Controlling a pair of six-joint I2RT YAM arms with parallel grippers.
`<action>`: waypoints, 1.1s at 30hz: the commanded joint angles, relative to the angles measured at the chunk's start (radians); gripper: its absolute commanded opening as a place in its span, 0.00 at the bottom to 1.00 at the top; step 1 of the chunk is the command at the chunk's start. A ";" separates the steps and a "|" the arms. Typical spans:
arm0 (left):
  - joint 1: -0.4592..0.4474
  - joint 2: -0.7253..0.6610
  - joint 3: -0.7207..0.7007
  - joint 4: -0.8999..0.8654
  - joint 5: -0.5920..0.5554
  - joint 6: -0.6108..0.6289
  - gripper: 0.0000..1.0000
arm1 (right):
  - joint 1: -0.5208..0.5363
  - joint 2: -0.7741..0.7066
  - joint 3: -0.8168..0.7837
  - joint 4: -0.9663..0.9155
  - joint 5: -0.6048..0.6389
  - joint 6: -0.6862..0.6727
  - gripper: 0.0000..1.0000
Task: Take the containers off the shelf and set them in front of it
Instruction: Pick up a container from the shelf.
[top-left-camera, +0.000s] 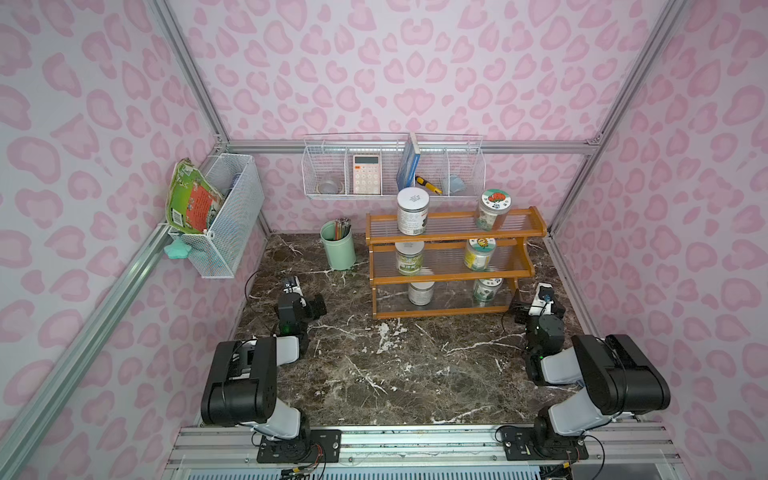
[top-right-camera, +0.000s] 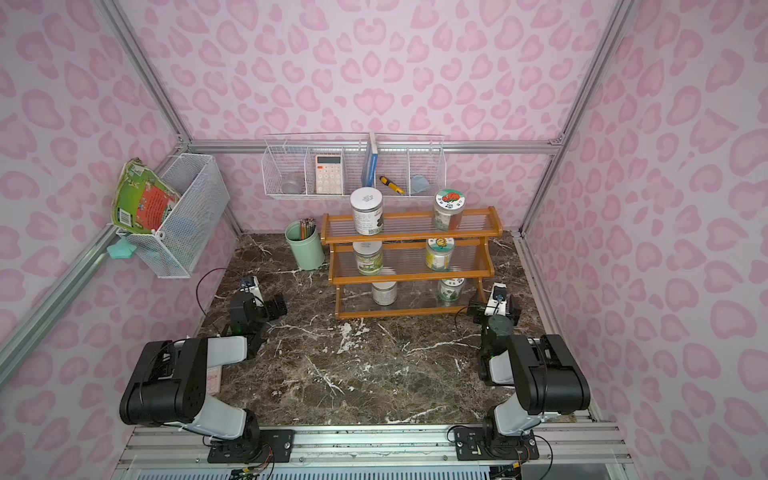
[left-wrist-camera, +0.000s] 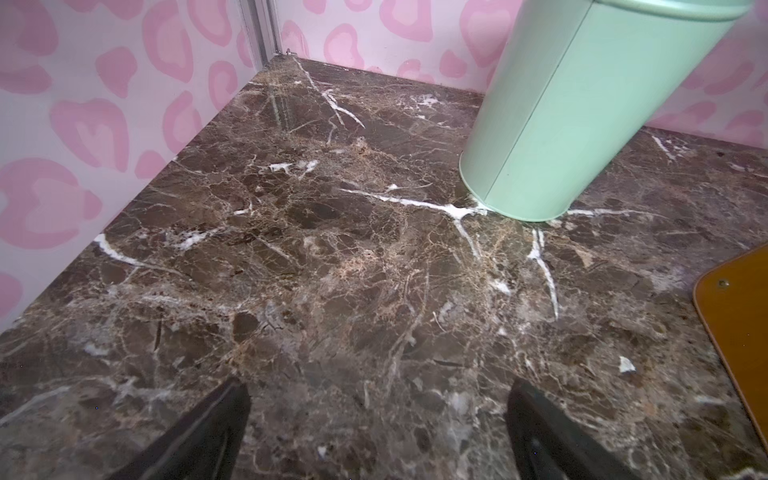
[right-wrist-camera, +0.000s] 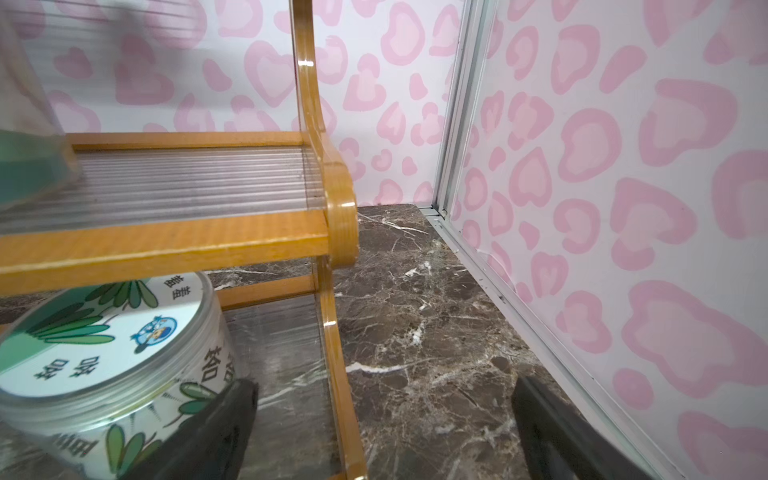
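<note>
- The shelf (top-left-camera: 451, 238) is a three-step rack with a glossy orange-brown wooden frame, rounded ends and clear ribbed panels. It stands on the table toward 1 o'clock from the table's middle, close to the far wall.
- All six jars stand on it, two to a step. They are clear cylinders with paper labels.
- Plain white lids line the 9 o'clock end: the top white jar (top-left-camera: 412, 210), the middle white jar (top-left-camera: 409, 257) with a green label, and the bottom white jar (top-left-camera: 421, 293).
- Pictured lids sit toward the 3 o'clock end: the top pictured jar (top-left-camera: 493, 210) with a red picture ringed in green, the middle pictured jar (top-left-camera: 480, 254) with a yellow label, and the bottom pictured jar (top-left-camera: 487, 289).
- In the right wrist view the bottom pictured jar (right-wrist-camera: 104, 357) has a ridged clear rim. Its lid shows green leaves, a small blue cartoon figure and Chinese characters.
- The right claw (right-wrist-camera: 384, 386) is spread wide and grips nothing. It sits low at the shelf's 4 o'clock corner. The shelf's end post shows between its black fingers, and one finger overlaps that jar.
- The left claw (left-wrist-camera: 378, 395) is also wide open and empty, over bare table at the shelf's 8 o'clock.
- The table (top-left-camera: 395, 374) has a dark brown marble pattern with white veins.
- A mint-green tapered metal cup (top-left-camera: 337, 249) with a side seam holds pencils, just beside the shelf at 9 o'clock.
- A white wire basket (top-left-camera: 324, 166) hangs on the far wall at 12 o'clock. It holds a calculator (top-left-camera: 366, 174), a blue book (top-left-camera: 409, 166) and a yellow cutter (top-left-camera: 428, 185).
- A mesh basket (top-left-camera: 232, 232) at 10 o'clock holds a green and red bag with a barcode.
</note>
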 joint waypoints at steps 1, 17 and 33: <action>0.000 0.004 0.006 0.012 0.006 -0.006 0.99 | 0.001 0.000 0.001 0.016 -0.001 0.002 0.99; 0.001 0.005 0.006 0.008 0.006 -0.006 1.00 | -0.001 0.002 0.002 0.010 -0.008 0.005 0.99; -0.094 -0.109 0.250 -0.523 0.038 -0.007 1.00 | 0.107 -0.430 0.217 -0.727 0.044 0.017 0.99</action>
